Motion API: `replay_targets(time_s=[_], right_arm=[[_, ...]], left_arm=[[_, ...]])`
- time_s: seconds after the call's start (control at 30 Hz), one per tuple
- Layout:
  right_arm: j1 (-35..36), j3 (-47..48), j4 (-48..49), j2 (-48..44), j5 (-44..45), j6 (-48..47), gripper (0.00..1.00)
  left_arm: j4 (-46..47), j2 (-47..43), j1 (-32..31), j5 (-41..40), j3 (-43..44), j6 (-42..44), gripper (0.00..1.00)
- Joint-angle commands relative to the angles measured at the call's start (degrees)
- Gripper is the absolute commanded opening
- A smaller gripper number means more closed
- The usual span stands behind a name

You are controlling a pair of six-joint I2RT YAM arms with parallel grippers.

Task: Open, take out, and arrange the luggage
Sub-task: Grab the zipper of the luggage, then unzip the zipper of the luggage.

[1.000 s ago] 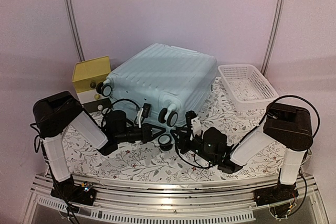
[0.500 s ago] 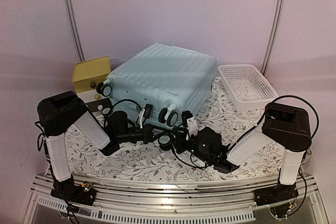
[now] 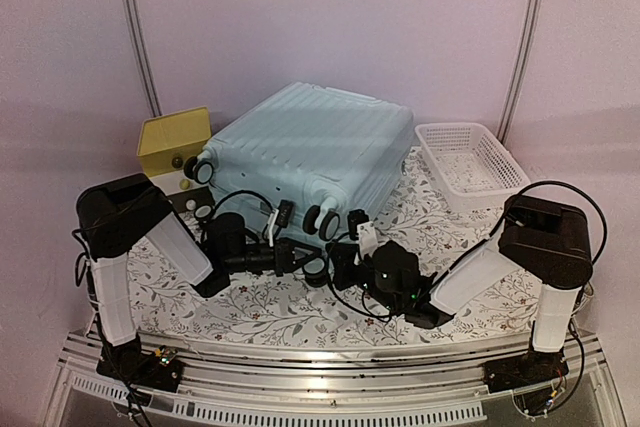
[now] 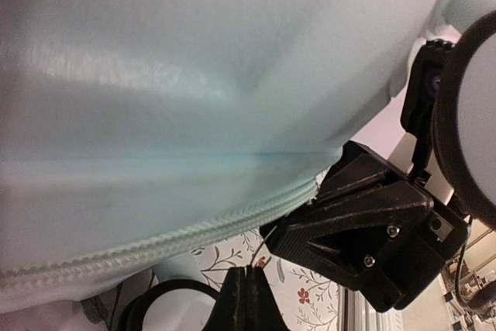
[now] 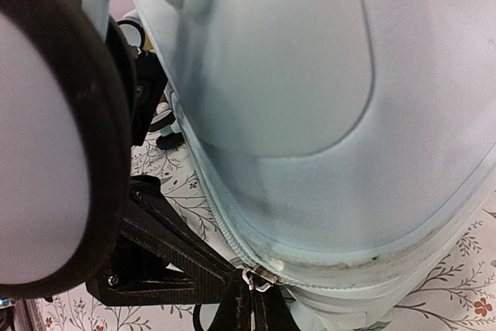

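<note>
Pale pink walls (image 3: 330, 17) with two grey poles (image 3: 140, 37) rise behind a table (image 3: 270, 315) under floral cloth.

Table under a white cloth printed with small leaves and flowers, carrying three things.

The table (image 3: 270, 312) fills the lower middle of the overhead view, with the floral cloth (image 3: 250, 307) covering its top and a ribbed aluminium rail (image 3: 320, 372) running along its near edge at the bottom of the frame. A pale mint-blue hard-shell suitcase (image 3: 310, 142) lies flat at centre, its caster end turned toward the lower left. A yellow-topped box (image 3: 172, 132) stands just beside it at the left. A white lattice basket (image 3: 432, 162) sits just beside its right edge. Whether either one touches the suitcase cannot be told.
</note>
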Motion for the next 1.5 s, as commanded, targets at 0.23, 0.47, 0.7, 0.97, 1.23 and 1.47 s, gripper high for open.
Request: replay_targets(time_s=[0.23, 0.47, 0.7, 0.97, 1.23, 1.47], right_arm=[[-1.43, -4.89, -2.47, -5.21, 3.46, 1.12, 0.01], [-2.4, -11.06, -6.57, -11.49, -1.29, 2.07, 0.01], [-5.4, -13.99, -6.84, -14.59, -6.2, 1.09, 0.01], [-7.76, -14.48, -6.86, -16.62, -8.58, -2.62, 0.01], [-8.59, -14.24, -6.46, -16.4, -13.3, -3.84, 0.01], [-8.72, -13.86, -5.99, -15.37, -13.82, -3.4, 0.01]], left_arm=[[-3.09, -6.25, -0.04, -5.45, -2.34, -0.07, 0.01], [-5.9, -14.9, -0.08, -9.33, -7.15, 0.11, 0.04], [-19.39, -29.81, -2.05, -18.13, -10.03, 5.28, 0.32], [-36.29, -44.08, -5.35, -24.48, -6.62, 6.8, 0.81], [-47.95, -44.21, -12.65, -32.6, 2.57, 9.59, 0.98], [-60.93, -35.79, -17.09, -40.25, 15.56, 8.23, 0.98]])
